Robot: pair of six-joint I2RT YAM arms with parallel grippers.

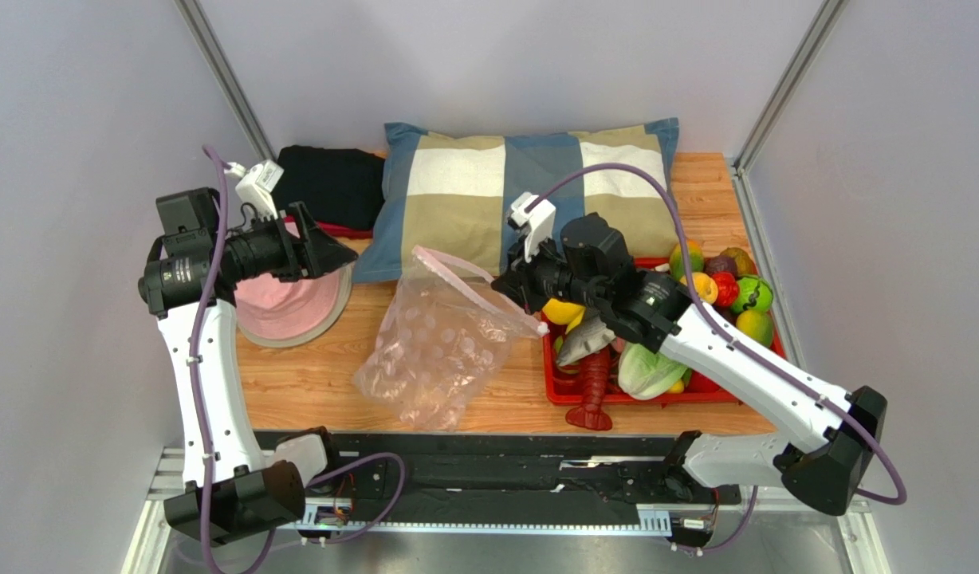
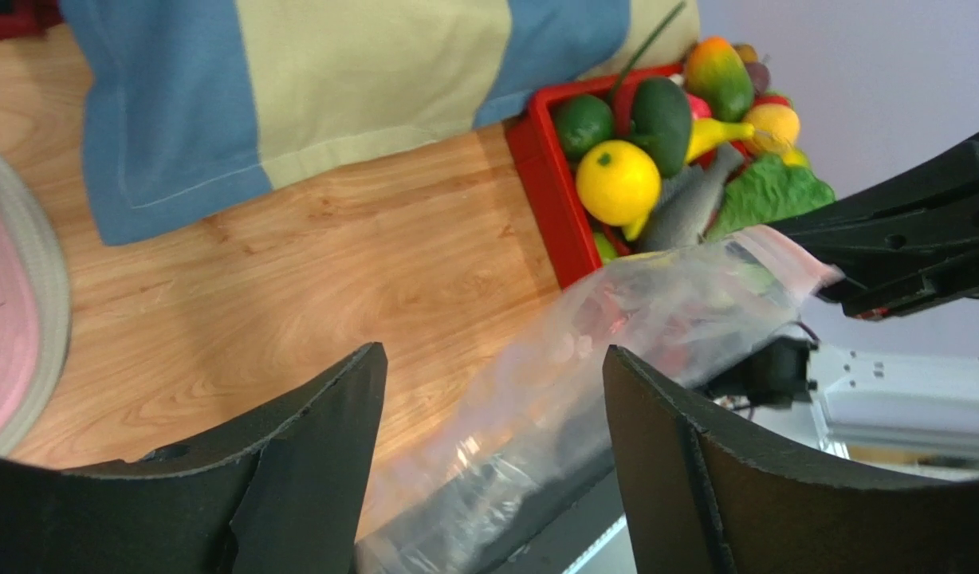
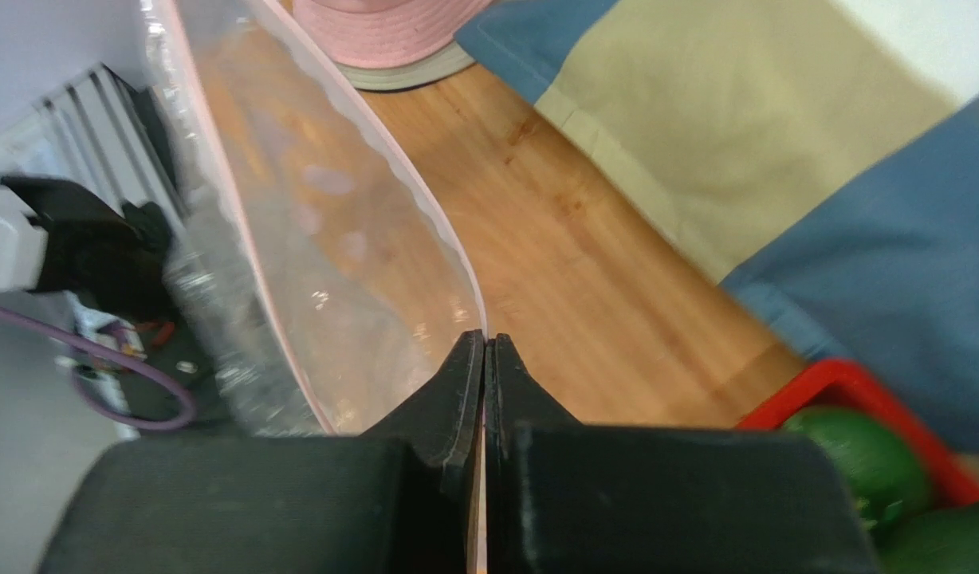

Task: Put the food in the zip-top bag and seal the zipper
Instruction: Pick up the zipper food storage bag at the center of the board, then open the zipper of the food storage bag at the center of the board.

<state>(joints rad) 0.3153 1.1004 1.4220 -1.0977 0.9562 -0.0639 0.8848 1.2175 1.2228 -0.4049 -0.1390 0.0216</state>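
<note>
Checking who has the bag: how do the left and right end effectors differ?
The left end effector is open and empty; the right end effector is shut on the top edge of the zip-top bag. The left hangs near the pink hat; the right sits beside the red tray. Both are black.

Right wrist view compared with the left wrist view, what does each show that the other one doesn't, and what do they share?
Only the right wrist view: the right hand up close, its fingers pressed shut on the zipper. Only the left wrist view: the open left hand, the grey fish, the lettuce and a yellow lemon. Both: the right hand, the zip-top bag, the checked pillow, the red tray and the wooden table.
</note>
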